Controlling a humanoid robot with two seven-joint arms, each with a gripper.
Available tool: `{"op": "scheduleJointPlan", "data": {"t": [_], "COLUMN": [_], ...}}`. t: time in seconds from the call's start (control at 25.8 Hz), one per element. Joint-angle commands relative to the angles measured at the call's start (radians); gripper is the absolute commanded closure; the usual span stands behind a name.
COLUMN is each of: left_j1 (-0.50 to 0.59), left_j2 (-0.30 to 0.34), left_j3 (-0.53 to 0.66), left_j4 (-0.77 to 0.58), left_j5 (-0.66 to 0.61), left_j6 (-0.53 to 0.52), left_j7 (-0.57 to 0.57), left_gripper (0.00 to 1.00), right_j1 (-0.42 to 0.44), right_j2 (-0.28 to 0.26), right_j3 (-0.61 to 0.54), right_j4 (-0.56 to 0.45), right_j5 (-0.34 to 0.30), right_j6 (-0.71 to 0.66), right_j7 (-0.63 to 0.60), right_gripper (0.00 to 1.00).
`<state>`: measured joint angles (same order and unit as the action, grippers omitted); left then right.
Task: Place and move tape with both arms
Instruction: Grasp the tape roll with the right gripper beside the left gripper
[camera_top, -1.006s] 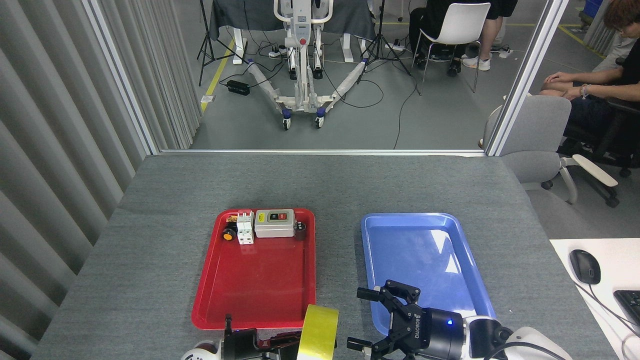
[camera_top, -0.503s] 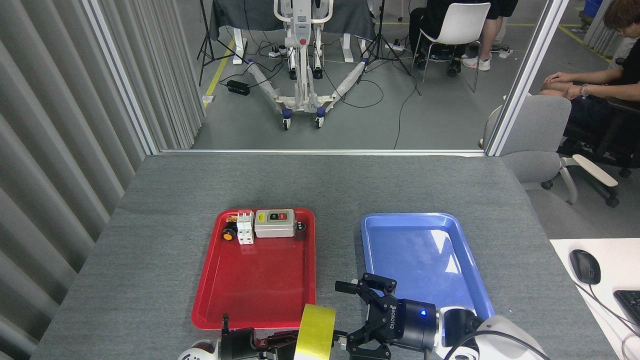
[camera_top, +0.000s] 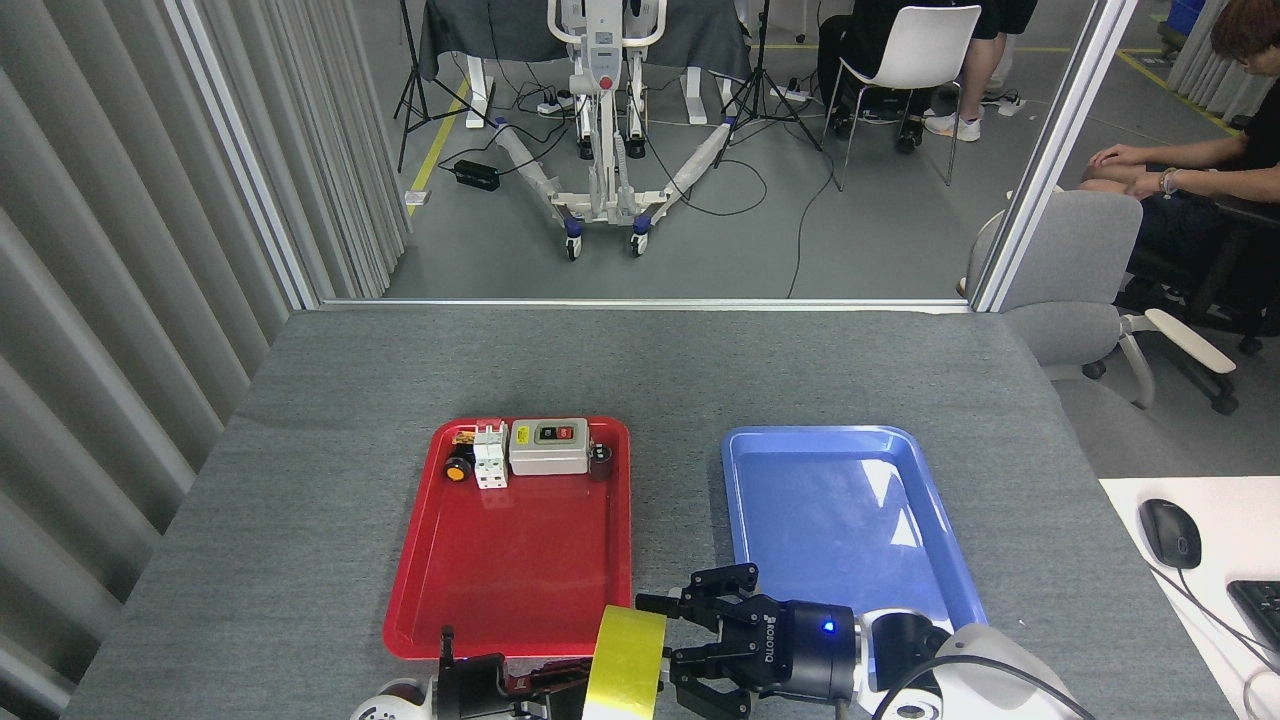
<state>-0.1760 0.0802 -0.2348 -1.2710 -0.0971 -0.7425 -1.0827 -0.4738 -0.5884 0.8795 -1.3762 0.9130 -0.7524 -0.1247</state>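
The tape (camera_top: 625, 665), a yellow roll, is held up in the air at the bottom middle, in front of the red tray's near rim. My left gripper (camera_top: 545, 688) comes in low from the bottom left, dark and partly cut off, and is shut on the roll's left side. From the right, my right gripper (camera_top: 680, 650) is open, with its black fingers (camera_top: 700, 603) spread above and below the roll's right edge. Whether they touch the roll I cannot tell. Its blue light is lit.
A red tray (camera_top: 515, 580) holds a grey switch box (camera_top: 548, 446), white breakers and small parts at its far end. To its right lies a blue tray (camera_top: 850, 520). A mouse (camera_top: 1170, 532) sits on a white desk at the right, and people sit beyond the table.
My right gripper has moved left across the blue tray's near corner until its fingers flank the tape. The tape and left gripper have shifted slightly left.
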Motion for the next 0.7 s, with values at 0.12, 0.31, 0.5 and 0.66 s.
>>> {"op": "scheduleJointPlan", "data": {"t": [0.12,0.31,0.5,0.66], "left_j1": [-0.008,-0.019,-0.020,-0.022], "left_j2": [0.001,0.001,0.003,0.001], "left_j3": [0.003,0.005,0.005,0.008], "left_j4": [0.009,0.021,0.028,0.038], "left_j5": [0.001,0.002,0.013,0.013], "left_j6": [-0.001,-0.001,-0.003,-0.003], "left_j7": [0.000,0.001,0.001,0.004], "left_gripper": [0.87,0.87,0.87,0.71], "right_j1": [0.000,0.000,0.000,0.000], "right_j2": [0.002,-0.001,-0.002,-0.002], "right_j3": [0.001,0.001,0.001,0.001], "right_j4": [0.000,0.000,0.000,0.000], "right_j5": [0.000,0.000,0.000,0.000], "right_j6": [-0.005,-0.016,-0.016,-0.018], "right_j7": [0.008,0.008,0.008,0.008], "right_gripper": [0.69,0.77,0.77,0.77]}}
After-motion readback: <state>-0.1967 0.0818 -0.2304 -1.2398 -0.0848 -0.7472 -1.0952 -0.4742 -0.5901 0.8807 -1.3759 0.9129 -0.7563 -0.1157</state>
